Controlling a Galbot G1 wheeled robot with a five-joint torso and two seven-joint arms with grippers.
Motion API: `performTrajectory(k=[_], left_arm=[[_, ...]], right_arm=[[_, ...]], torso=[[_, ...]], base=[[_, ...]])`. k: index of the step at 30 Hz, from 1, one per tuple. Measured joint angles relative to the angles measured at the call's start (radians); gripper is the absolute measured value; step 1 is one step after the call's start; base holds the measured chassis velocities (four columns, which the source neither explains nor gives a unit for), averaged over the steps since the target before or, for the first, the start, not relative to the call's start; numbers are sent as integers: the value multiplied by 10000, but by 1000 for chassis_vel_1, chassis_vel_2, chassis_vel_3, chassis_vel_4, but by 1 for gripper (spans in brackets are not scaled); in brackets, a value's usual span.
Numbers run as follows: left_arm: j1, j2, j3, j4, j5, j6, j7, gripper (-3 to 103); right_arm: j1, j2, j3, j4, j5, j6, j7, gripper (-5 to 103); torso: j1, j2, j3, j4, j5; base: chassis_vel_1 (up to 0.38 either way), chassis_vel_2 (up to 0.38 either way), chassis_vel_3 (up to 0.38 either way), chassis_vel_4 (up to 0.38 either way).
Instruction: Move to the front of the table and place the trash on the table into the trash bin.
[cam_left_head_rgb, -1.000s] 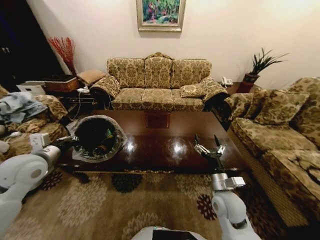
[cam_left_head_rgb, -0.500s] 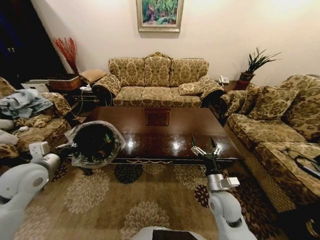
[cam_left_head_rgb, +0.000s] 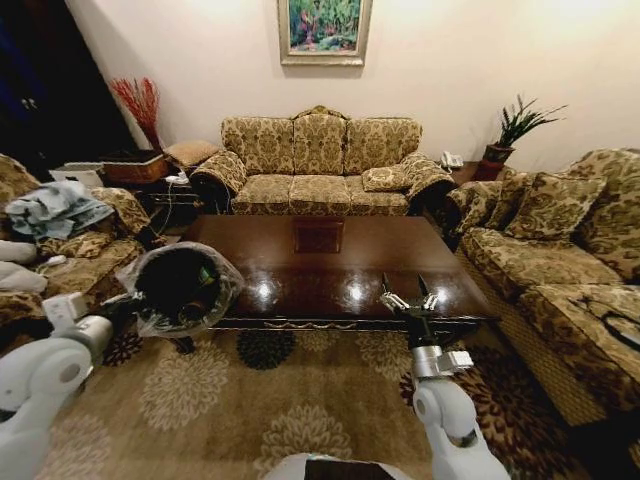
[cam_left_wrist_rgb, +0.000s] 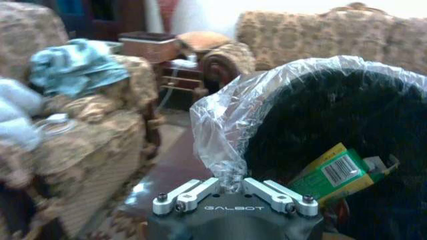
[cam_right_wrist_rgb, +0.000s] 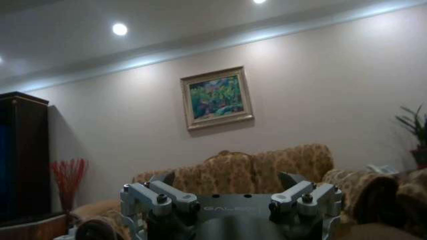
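The large rectangular table of dark glossy brown wood (cam_left_head_rgb: 330, 265), with a square centre inlay, stands in front of a patterned gold three-seat sofa (cam_left_head_rgb: 320, 165); its tabletop shines under the ceiling lights.

The small round black trash bin with a clear shiny plastic liner (cam_left_head_rgb: 180, 288) hangs tilted just off the table's near left corner, above the floral carpet (cam_left_head_rgb: 250, 400), its mouth turned toward the head camera. The left gripper (cam_left_wrist_rgb: 233, 192) has its jaws clenched on a bunched fold of the liner at the bin's rim. Inside the bin, the left wrist view shows a green and yellow carton with a barcode (cam_left_wrist_rgb: 337, 172) lying against the dark wall; the other pieces of trash in there are too dim to tell apart.

The right gripper (cam_left_head_rgb: 407, 295) is raised over the table's near right edge, pointing upward, its jaws spread apart and holding nothing.
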Motion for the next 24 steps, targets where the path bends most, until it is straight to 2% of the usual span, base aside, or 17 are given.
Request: performTrajectory(k=[2,3,5,6,8,9,10,14,16,17,19,20,24], left_arm=[[308,-855,-452,-204,370,-188,86,0],[308,-855,-452,-204,370,-188,86,0],[605,-1788,-816,-187,1147,-613,248,0],[696,-2168,-1002,-175,1259,-734,261,0],[748,-2414,-1144,-183,1219,-770,222,0],[844,-2968,-1524,-310,941,-775,89,0],[880,-3194,-1669,-342,861,-804,51,0],[917,-3638,-1858,-185,860,-959,15,0],[925,-3888,-1864,469,1021,-1122,5,0],[917,-3909,-1752,957,1213,-1226,-27,0],[910,-3911,-1663,1230,1380,-1321,-45,0],[886,-3921,-1496,1730,1686,-1558,-91,0],[834,-3968,-1308,2320,1854,-1768,-148,0]], right_arm=[[22,96,-128,-133,126,159,64,100],[22,96,-128,-133,126,159,64,100],[19,210,-161,-282,179,322,23,100],[18,238,-175,-357,207,385,6,100],[18,253,-186,-419,226,436,-12,100],[23,285,-189,-542,253,533,-27,100],[29,303,-187,-593,274,568,-37,100],[29,318,-153,-706,393,676,-60,100],[-11,310,-102,-836,550,863,-147,100],[-47,305,-67,-916,618,959,-189,100],[-72,303,-52,-959,646,1011,-215,100],[-133,298,-28,-1029,706,1089,-267,100],[-198,278,-4,-1125,784,1184,-329,100]], torso=[[2,0,0,3,6],[2,0,0,3,6],[2,0,-1,1,-4],[2,0,-1,2,-8],[2,1,0,4,-8],[1,1,-1,8,-7],[0,1,-1,11,9],[-1,2,-1,3,20],[1,1,1,-12,15],[2,1,1,-10,2],[2,0,2,-6,-1],[3,0,2,-1,-2],[2,1,0,2,-3]], base=[[247,265,-241,-253],[206,240,-225,-253],[164,198,-179,-175],[123,63,-89,-150],[103,63,-41,-95],[57,-7,7,23],[57,-5,14,23],[14,-1,4,6],[-64,-79,20,21],[-59,-53,37,-4],[-59,-53,27,-4],[0,0,0,0],[22,25,-1,-1]])
